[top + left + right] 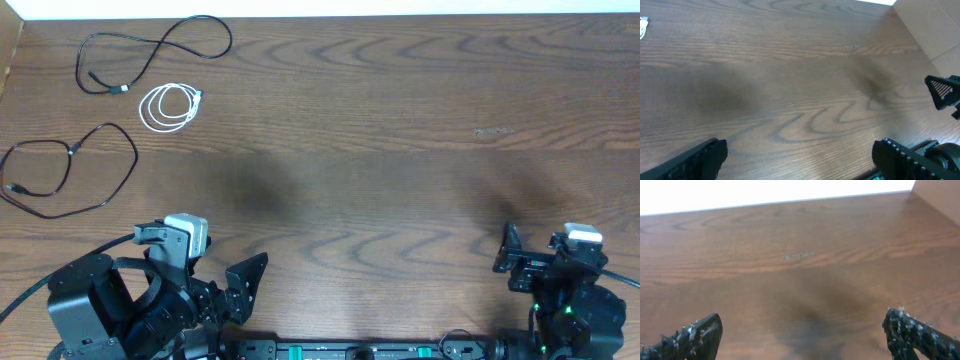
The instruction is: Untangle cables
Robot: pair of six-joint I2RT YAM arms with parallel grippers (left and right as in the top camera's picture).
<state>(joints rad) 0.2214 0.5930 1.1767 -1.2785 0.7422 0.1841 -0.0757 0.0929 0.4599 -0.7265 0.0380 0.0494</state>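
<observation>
Three cables lie apart at the table's far left in the overhead view. One black cable [150, 50] loops near the far edge, a white cable [168, 107] sits in a small coil just below it, and a second black cable [70, 170] curls by the left edge. My left gripper [205, 256] [800, 156] is open over bare wood near the front edge, well short of the cables. Only a sliver of the white cable [643, 27] shows in its wrist view. My right gripper [553, 252] [802, 330] is open at the front right, far from them, with nothing between its fingers.
The wooden table [380, 150] stretches between the two arms. A cardboard wall [935, 25] stands at the right side, and the table's far edge [790, 201] meets a white surface. The right arm's finger [942, 92] shows in the left wrist view.
</observation>
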